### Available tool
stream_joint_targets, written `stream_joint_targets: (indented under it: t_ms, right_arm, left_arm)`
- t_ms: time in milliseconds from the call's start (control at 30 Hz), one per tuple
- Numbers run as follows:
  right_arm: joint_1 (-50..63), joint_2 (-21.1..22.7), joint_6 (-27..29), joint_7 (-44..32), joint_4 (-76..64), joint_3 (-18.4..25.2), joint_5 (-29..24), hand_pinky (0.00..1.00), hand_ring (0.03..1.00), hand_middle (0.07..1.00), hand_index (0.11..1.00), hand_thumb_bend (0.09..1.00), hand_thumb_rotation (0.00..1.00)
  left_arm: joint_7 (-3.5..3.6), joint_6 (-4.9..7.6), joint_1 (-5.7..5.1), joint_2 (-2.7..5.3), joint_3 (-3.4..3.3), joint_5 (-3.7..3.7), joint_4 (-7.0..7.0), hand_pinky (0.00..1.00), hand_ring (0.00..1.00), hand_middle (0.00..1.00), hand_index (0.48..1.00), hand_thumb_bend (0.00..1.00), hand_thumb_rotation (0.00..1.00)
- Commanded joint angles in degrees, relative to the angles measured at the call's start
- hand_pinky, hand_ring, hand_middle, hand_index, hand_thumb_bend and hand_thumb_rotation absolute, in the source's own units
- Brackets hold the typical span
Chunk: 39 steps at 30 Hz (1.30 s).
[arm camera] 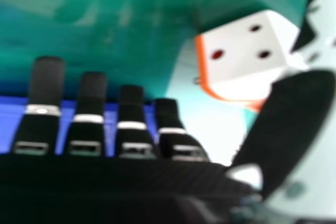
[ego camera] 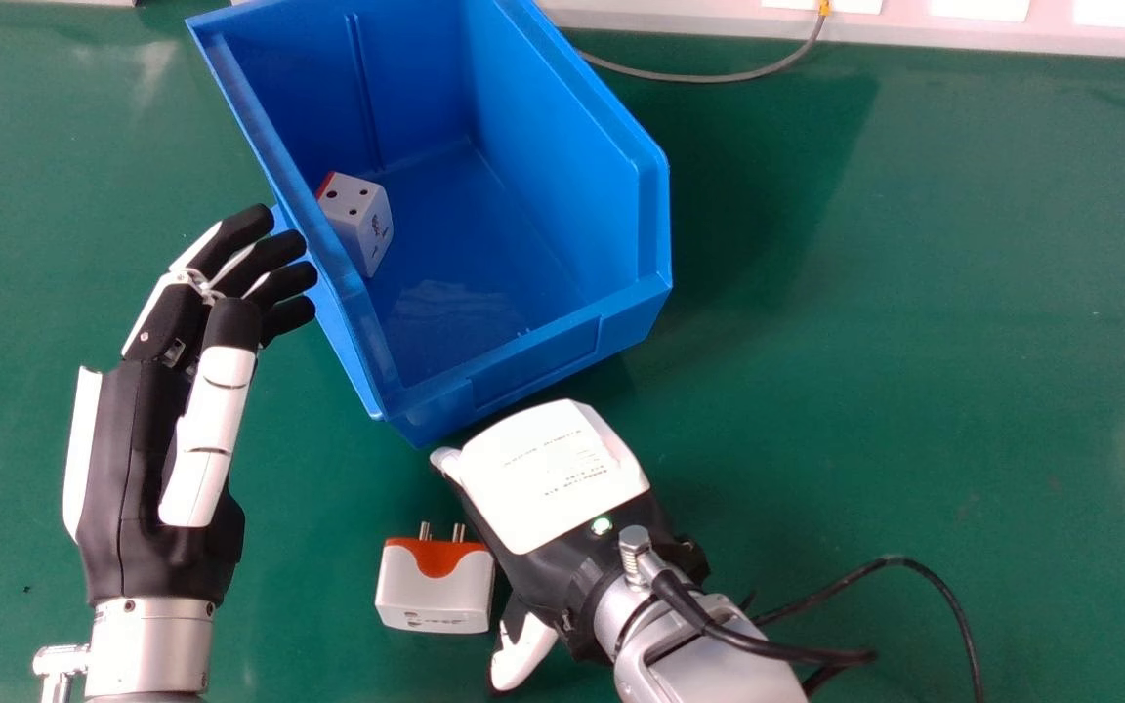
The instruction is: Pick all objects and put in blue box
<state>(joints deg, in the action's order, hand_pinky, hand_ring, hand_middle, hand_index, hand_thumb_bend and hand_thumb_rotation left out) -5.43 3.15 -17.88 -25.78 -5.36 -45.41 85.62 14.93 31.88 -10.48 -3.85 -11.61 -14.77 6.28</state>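
Note:
My left hand (ego camera: 157, 449) is at the left in the head view, its fingers relaxed against the outside of the blue box's (ego camera: 533, 361) left wall. Inside that box, a white and orange adapter (ego camera: 367, 220) leans by the same wall. My right hand (ego camera: 562, 488) is just in front of the box's near edge, palm turned away from the head camera. Left of it, on the table, lies a second white and orange adapter (ego camera: 436, 591), pins toward the box. In the right hand view this adapter (arm camera: 247, 51) is beside the thumb of my right hand (arm camera: 286, 129), whose fingers are straight and hold nothing.
Green table surface (ego camera: 914, 342) stretches to the right of the box. A black cable (ego camera: 943, 596) loops beside my right forearm. At the far edge a grey cable (ego camera: 719, 76) runs behind the box, near a pale ledge (ego camera: 660, 18).

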Motion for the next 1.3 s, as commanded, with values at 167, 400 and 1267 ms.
stream_joint_targets:
  t_ms: [167, 400, 1267]
  right_arm:
    - [-1.1, -1.5, -0.4, 0.1, -1.0, -0.5, -0.1, 0.58, 0.765, 0.840, 0.857, 0.799, 0.36]
    - [-1.0, -3.3, -0.8, 0.0, -0.8, -1.4, -0.3, 0.58, 0.760, 0.833, 0.848, 0.810, 0.39]
    - [-4.6, -2.7, 0.3, 11.0, 10.0, -5.1, -4.1, 0.49, 0.628, 0.723, 0.762, 0.751, 0.30]
  left_arm:
    - [0.55, 1.51, 0.72, -0.09, -0.18, -0.61, 0.18, 0.76, 0.77, 0.79, 0.796, 0.70, 0.73]
    - [0.00, 1.79, 0.70, 0.08, 0.08, 0.03, -0.49, 0.76, 0.77, 0.79, 0.795, 0.70, 0.73]
    - [0.62, 1.79, 0.47, -0.16, -0.14, -0.47, 0.26, 0.76, 0.77, 0.79, 0.793, 0.71, 0.73]
